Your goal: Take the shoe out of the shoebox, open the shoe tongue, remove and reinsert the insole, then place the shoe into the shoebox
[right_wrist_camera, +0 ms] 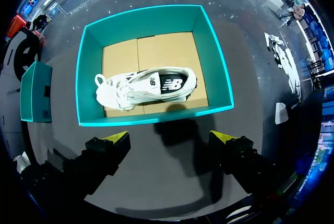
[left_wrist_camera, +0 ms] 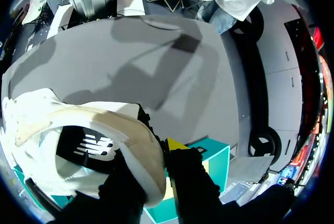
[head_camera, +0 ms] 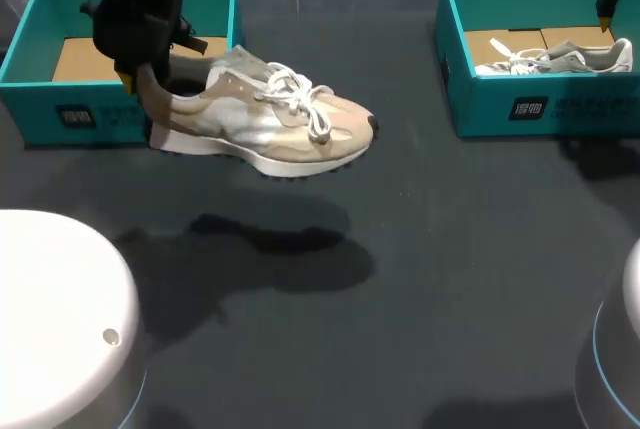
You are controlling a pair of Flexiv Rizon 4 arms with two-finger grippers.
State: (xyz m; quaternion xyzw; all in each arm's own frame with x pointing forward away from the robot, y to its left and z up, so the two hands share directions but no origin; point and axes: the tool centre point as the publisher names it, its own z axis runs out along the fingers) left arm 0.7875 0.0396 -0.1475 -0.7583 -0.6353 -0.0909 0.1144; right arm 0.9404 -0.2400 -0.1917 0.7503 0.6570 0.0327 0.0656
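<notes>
Jaws on the left arm [head_camera: 140, 9] are clamped on the heel of the beige shoe [head_camera: 270, 124], with the heel wall pinched between the fingers [left_wrist_camera: 190, 179]. The shoe hangs clear of the worktop [head_camera: 450, 249], its toe pointing away from these jaws toward the right side and its shadow [head_camera: 270, 239] lying on the open dark surface below. Just behind and under these jaws stands the left shoebox [head_camera: 60, 114], its front wall close to the heel. The right jaws are spread wide and grip nothing, their yellow-tipped fingers [right_wrist_camera: 116, 139] over bare worktop just short of the near wall of the right shoebox [right_wrist_camera: 156, 117]. Ahead of them, inside that box, a white shoe [right_wrist_camera: 146, 85] sits upright on the cardboard floor, close to the near wall. Between the two boxes the worktop runs open, and a white rounded base [head_camera: 50, 309] sits at the near left corner.
</notes>
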